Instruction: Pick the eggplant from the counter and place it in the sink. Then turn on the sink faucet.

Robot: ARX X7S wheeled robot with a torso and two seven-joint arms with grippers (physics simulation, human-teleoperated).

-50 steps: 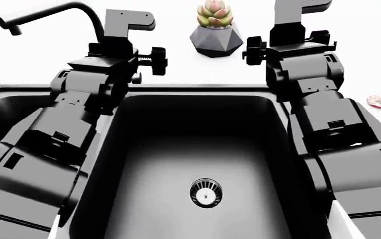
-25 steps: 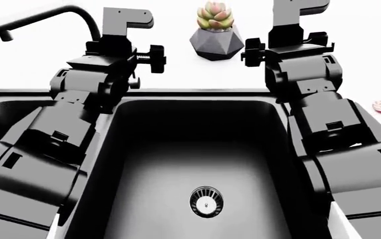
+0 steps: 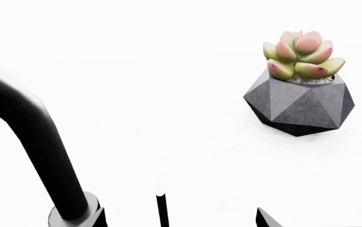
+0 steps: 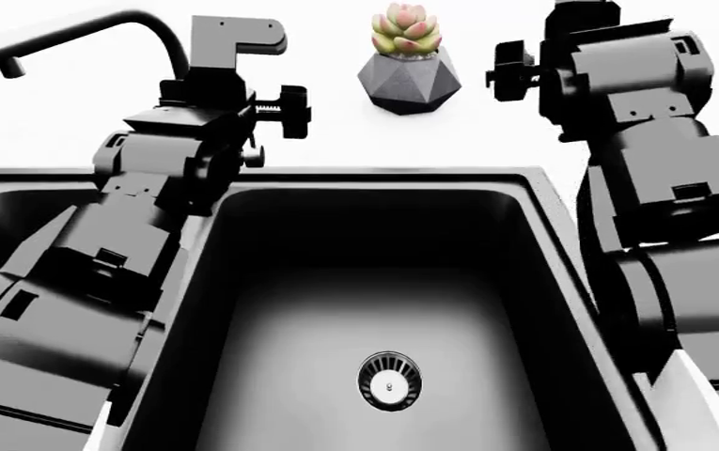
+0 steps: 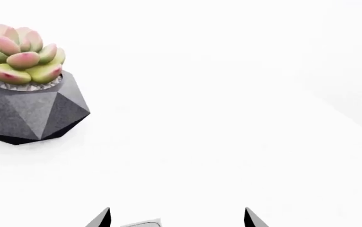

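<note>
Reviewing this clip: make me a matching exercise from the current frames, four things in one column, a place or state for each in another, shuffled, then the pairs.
Things:
1. sink faucet
2. succulent pot
3. drain strainer
4. right claw

Places or states:
A. on the floor of the black sink basin
B. on the white counter behind the sink, between the two arms
C. open, over bare counter, nothing held
D. rising beside the left arm, spout pointing away from the pot

Pairs: 1-D, 2-B, 3-A, 4-C
</note>
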